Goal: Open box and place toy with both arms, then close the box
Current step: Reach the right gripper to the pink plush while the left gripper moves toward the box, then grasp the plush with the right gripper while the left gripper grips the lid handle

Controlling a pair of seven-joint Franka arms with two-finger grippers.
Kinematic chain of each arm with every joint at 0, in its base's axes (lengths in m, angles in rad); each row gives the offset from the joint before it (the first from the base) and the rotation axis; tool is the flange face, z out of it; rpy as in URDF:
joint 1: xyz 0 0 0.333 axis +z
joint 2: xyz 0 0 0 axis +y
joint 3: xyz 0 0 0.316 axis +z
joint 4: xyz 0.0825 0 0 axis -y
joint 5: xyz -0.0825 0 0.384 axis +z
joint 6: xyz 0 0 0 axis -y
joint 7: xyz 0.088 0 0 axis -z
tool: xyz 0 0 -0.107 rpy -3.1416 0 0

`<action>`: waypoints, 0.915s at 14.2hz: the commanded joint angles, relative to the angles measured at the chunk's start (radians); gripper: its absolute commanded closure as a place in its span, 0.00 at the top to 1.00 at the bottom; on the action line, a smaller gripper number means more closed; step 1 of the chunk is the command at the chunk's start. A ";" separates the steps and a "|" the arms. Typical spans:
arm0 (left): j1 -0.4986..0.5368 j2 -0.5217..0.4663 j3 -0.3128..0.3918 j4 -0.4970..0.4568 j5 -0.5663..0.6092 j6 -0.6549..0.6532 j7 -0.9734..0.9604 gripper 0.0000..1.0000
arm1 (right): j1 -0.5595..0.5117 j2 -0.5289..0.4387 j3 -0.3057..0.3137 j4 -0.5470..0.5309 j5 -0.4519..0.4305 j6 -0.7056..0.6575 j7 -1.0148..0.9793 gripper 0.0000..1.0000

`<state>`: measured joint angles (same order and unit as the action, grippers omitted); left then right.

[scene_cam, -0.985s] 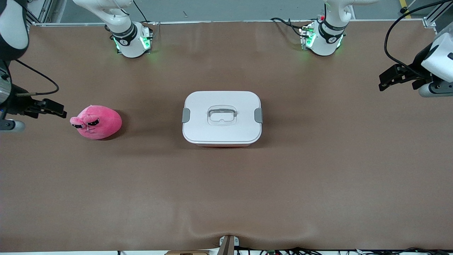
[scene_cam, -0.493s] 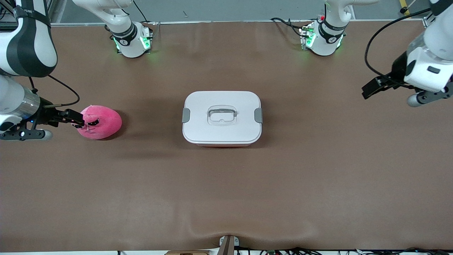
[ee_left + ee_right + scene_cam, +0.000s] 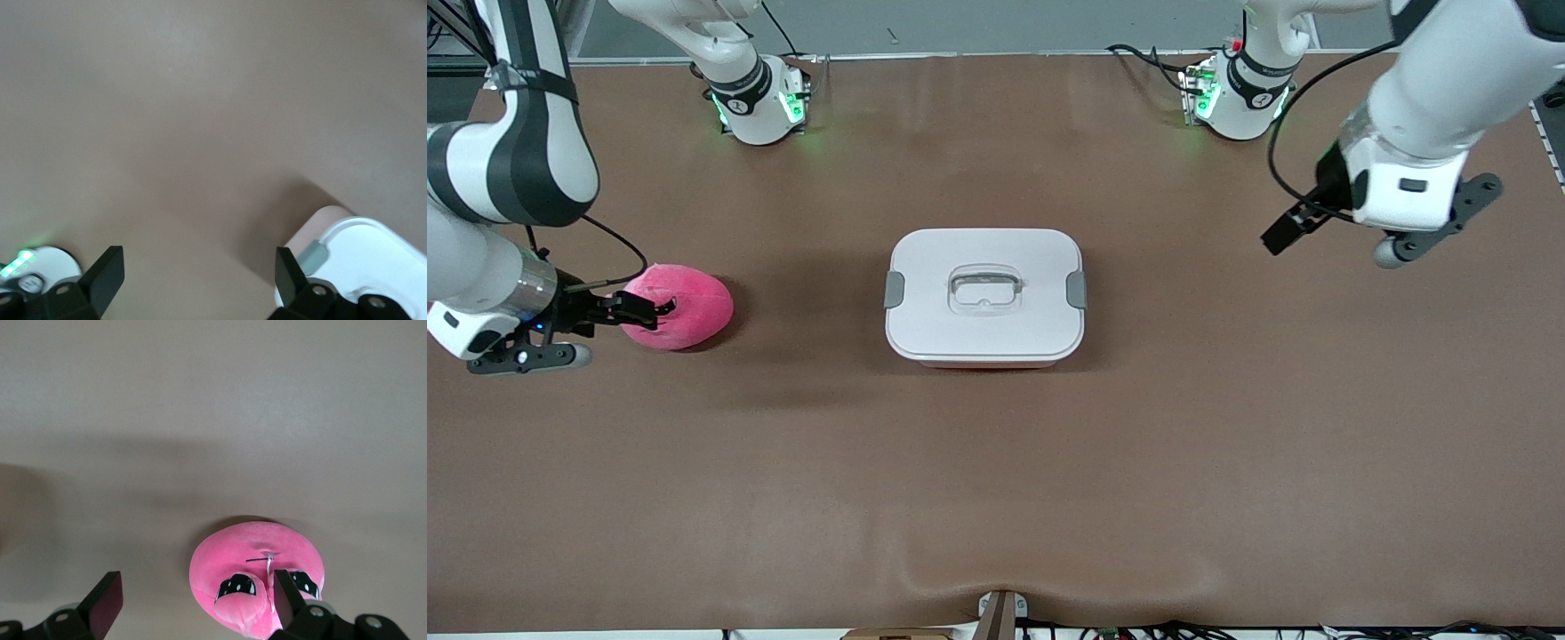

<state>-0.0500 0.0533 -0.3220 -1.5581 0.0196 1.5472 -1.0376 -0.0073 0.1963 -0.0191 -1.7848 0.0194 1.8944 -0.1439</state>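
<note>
The box [image 3: 984, 267] sits mid-table with its white lid on, both grey side clips [image 3: 894, 290] down and the clear handle lying flat. One corner of the box [image 3: 363, 257] and a clip show in the left wrist view. The pink toy [image 3: 694, 307] lies toward the right arm's end of the table. My right gripper [image 3: 656, 314] is open well above the toy. In the right wrist view the toy [image 3: 257, 577] is partly behind one finger [image 3: 291, 600] of that gripper [image 3: 198, 603]. My left gripper [image 3: 1282, 236] hangs open and holds nothing over bare table toward the left arm's end, apart from the box; in its own view that gripper [image 3: 198, 277] frames mostly mat.
The brown mat [image 3: 996, 462] covers the whole table. Both arm bases [image 3: 760, 102] [image 3: 1240, 98] glow green along the edge farthest from the front camera. A small bracket [image 3: 1000, 609] sits at the nearest edge.
The right gripper has moved from the table's end to high above the toy. The left arm has swung in from the other end toward the box. Box and toy have not moved.
</note>
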 commanded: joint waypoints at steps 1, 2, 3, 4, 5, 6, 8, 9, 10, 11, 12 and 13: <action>0.004 -0.004 -0.040 -0.051 0.000 0.069 -0.142 1.00 | 0.000 0.012 -0.001 -0.019 0.001 0.021 -0.014 1.00; 0.004 -0.003 -0.049 -0.065 0.000 0.091 -0.204 1.00 | -0.005 0.014 -0.001 -0.031 0.001 0.043 -0.014 1.00; 0.004 -0.001 -0.057 -0.079 0.000 0.114 -0.254 1.00 | 0.003 0.029 -0.002 -0.036 -0.006 0.066 -0.014 1.00; 0.004 0.000 -0.071 -0.091 0.000 0.137 -0.297 1.00 | 0.001 0.049 -0.002 -0.036 -0.006 0.075 -0.014 1.00; 0.004 0.007 -0.086 -0.102 0.000 0.157 -0.346 1.00 | -0.002 0.063 -0.002 -0.036 -0.007 0.075 -0.016 1.00; 0.004 0.017 -0.098 -0.105 0.000 0.171 -0.404 1.00 | -0.005 0.061 -0.002 -0.044 -0.010 0.066 -0.020 1.00; 0.002 0.033 -0.124 -0.105 0.002 0.189 -0.534 1.00 | -0.003 0.060 -0.002 -0.047 -0.064 0.010 -0.078 1.00; 0.002 0.040 -0.132 -0.103 0.002 0.195 -0.571 1.00 | -0.014 0.061 -0.001 -0.057 -0.064 -0.014 -0.113 1.00; 0.001 0.042 -0.134 -0.103 0.002 0.201 -0.590 1.00 | -0.010 0.057 -0.002 -0.073 -0.064 -0.021 -0.137 1.00; -0.008 0.046 -0.134 -0.105 0.002 0.205 -0.599 1.00 | -0.010 0.049 -0.002 -0.079 -0.065 -0.035 -0.143 1.00; -0.019 0.051 -0.137 -0.103 0.000 0.205 -0.617 1.00 | -0.013 0.045 -0.002 -0.079 -0.065 -0.053 -0.146 1.00; -0.027 0.062 -0.137 -0.099 0.000 0.206 -0.642 1.00 | -0.013 0.043 -0.002 -0.079 -0.067 -0.063 -0.146 1.00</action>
<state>-0.0621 0.1068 -0.4552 -1.6571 0.0196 1.7398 -1.6334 -0.0111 0.2675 -0.0267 -1.8432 -0.0247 1.8522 -0.2712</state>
